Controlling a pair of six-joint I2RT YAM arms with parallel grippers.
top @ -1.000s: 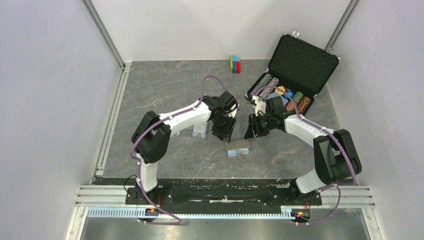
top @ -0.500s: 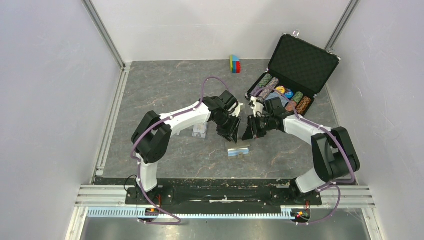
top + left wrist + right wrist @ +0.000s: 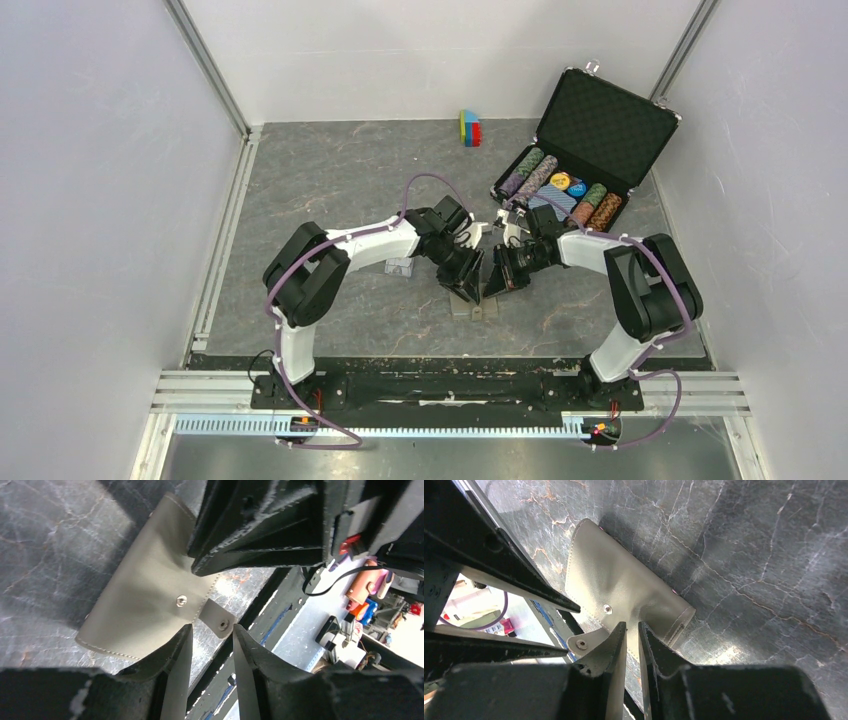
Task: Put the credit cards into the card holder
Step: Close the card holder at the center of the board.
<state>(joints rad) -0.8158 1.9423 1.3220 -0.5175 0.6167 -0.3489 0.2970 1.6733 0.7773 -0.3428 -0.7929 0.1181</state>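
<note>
The taupe card holder [image 3: 145,600] lies folded on the dark table, with its snap tab [image 3: 220,624] loose and its stud [image 3: 181,600] bare. In the top view only a sliver of the card holder [image 3: 478,308] shows under the two grippers. My left gripper [image 3: 212,630] [image 3: 470,288] hangs just above the tab end, open, nothing between its fingers. My right gripper [image 3: 631,627] [image 3: 492,283] faces it over the holder's [image 3: 614,585] near edge. Its jaws stand a thin slit apart and pinch nothing. No credit cards show in any view.
A clear plastic case [image 3: 399,266] lies left of the grippers, beside the left arm. An open black briefcase [image 3: 600,125] with poker chips stands at the back right. A coloured block [image 3: 469,127] sits at the back. The table's front rail [image 3: 450,385] runs close in front of the holder.
Both grippers have come toward the front edge, meeting over the card holder. The right jaws have narrowed. The holder's blue edge, visible earlier, is now covered.
</note>
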